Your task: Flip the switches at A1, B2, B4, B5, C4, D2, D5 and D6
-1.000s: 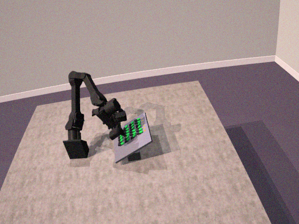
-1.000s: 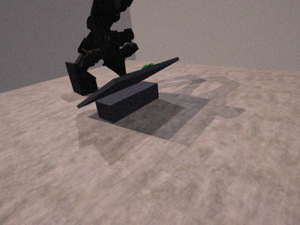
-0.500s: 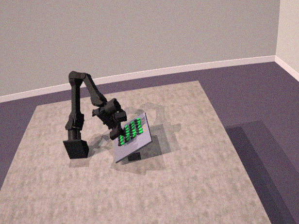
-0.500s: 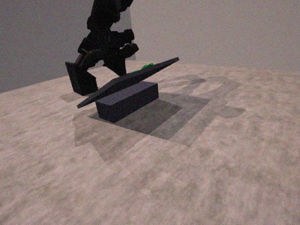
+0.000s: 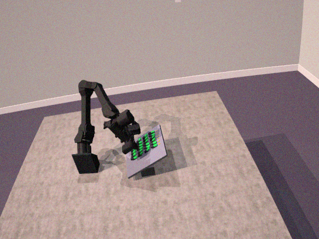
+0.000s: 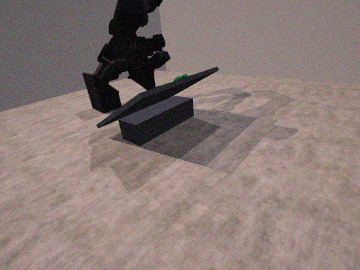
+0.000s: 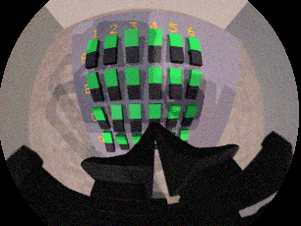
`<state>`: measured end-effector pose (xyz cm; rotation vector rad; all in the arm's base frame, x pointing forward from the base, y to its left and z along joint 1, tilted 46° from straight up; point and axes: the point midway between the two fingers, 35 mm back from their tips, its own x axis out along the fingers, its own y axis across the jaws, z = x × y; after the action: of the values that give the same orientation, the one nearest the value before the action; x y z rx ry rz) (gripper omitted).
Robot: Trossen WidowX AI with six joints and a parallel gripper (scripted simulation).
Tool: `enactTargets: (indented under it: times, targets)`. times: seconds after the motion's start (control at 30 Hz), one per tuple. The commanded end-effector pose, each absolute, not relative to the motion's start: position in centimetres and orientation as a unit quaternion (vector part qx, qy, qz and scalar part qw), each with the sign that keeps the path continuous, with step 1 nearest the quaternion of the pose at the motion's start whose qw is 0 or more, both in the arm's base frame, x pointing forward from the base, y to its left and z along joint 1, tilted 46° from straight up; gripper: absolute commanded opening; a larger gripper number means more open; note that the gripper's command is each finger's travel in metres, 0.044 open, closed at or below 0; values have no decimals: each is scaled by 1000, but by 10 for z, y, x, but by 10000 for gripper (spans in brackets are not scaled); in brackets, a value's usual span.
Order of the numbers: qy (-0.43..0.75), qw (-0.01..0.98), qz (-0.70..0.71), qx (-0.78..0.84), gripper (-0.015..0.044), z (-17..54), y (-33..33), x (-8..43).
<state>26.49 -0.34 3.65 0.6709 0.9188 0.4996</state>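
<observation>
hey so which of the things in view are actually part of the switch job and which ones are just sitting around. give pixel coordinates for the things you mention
Part of the job:
- switch panel [image 5: 145,161] [image 6: 140,100] [image 7: 221,64] with its green-and-black switches
- gripper [image 5: 135,149] [image 6: 152,88] [image 7: 153,125], fingers shut
- dark block [image 5: 148,172] [image 6: 158,120] under the panel, apparently its support

Just lying about:
- nothing that I can see

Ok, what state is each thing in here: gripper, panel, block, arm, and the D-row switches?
Black parallel-jaw gripper: shut, holding nothing.
Pale flat switch panel: tilted.
Dark rectangular block: under the panel.
Black six-joint arm: bent, reaching over the panel.
Green-and-black row D switches: partly hidden, positions cannot be told.
</observation>
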Motion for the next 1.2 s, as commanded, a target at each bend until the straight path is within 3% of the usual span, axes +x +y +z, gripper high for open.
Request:
enactTargets:
  times: [0.0,0.37,0.67,1.17]
  targets:
    - [432,813,231,315,0,35,-3,265]
    - [431,813,234,314,0,36,-4,265]
    - [444,807,235,312,0,71,-46,234]
    - [444,806,235,313,0,95,-9,212]
